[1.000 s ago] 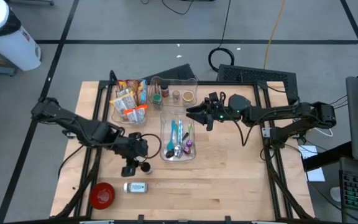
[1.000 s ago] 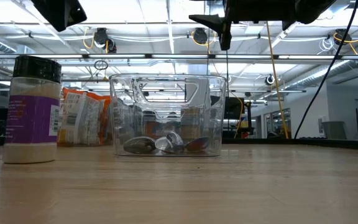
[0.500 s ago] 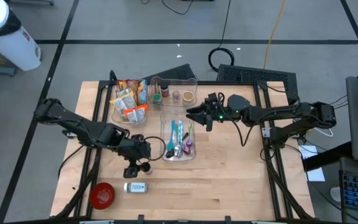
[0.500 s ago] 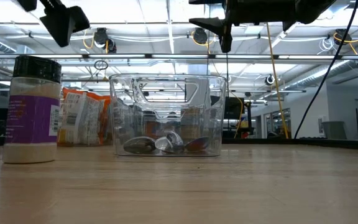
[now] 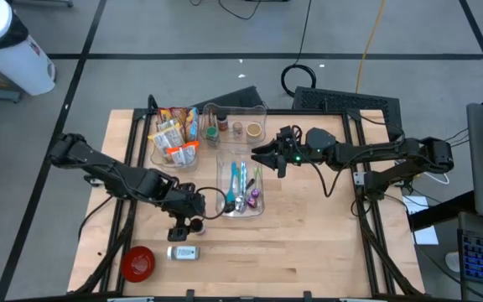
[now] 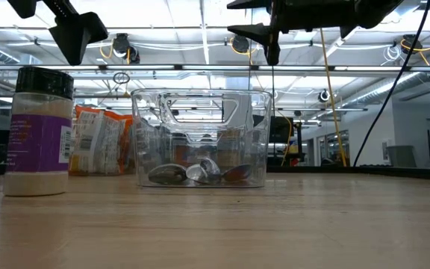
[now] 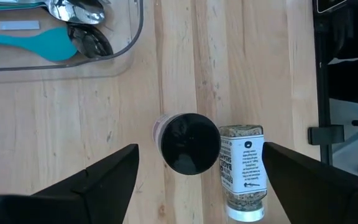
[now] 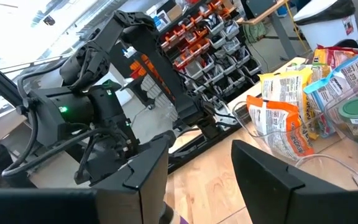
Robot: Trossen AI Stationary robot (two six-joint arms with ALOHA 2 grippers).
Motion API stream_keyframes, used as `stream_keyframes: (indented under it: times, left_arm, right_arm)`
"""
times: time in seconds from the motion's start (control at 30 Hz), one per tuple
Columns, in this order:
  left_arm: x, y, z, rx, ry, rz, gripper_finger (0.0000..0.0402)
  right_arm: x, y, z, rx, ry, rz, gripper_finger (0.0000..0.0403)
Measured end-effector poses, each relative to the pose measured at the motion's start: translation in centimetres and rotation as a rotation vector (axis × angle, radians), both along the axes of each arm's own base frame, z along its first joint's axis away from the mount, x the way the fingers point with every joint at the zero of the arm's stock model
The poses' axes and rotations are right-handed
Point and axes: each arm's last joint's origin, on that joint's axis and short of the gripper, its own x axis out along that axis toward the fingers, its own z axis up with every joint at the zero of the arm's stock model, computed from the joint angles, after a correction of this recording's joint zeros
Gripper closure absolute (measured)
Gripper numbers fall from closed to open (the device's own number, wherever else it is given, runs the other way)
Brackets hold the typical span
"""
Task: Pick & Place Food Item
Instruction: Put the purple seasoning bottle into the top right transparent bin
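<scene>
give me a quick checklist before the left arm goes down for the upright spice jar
1. Left hand open wide enough: ok, its fingers stand well apart on either side of the jar.
2. Hand centred over the upright spice jar: ok, the black lid sits between the fingers in the left wrist view.
3. Jar standing upright: ok, seen lid-on from above.
4. Room beside the jar: not ok, a lying spice bottle is close to it on one side.
5. Clear utensil bin out of the way: ok, apart from the jar.
6. Right hand clear of the spot: ok, it hangs over the far end of the bin.
</scene>
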Motion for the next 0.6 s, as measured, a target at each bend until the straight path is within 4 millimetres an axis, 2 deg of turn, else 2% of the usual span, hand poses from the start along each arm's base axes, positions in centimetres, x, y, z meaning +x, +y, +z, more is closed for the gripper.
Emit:
stream_keyframes:
  times: [0.3, 0.6]
  left_arm:
    - [0.6, -0.3, -0.7, 0.014, 0.004, -0.027, 0.0052]
    - [1.6, -0.7, -2.5, 0.041, 0.069, -0.054, 0.0052]
  right_arm:
    - [0.0, 0.0, 0.0, 0.001, 0.001, 0.000, 0.0234]
    - [0.0, 0.0, -0.1, 0.002, 0.011, 0.001, 0.0234]
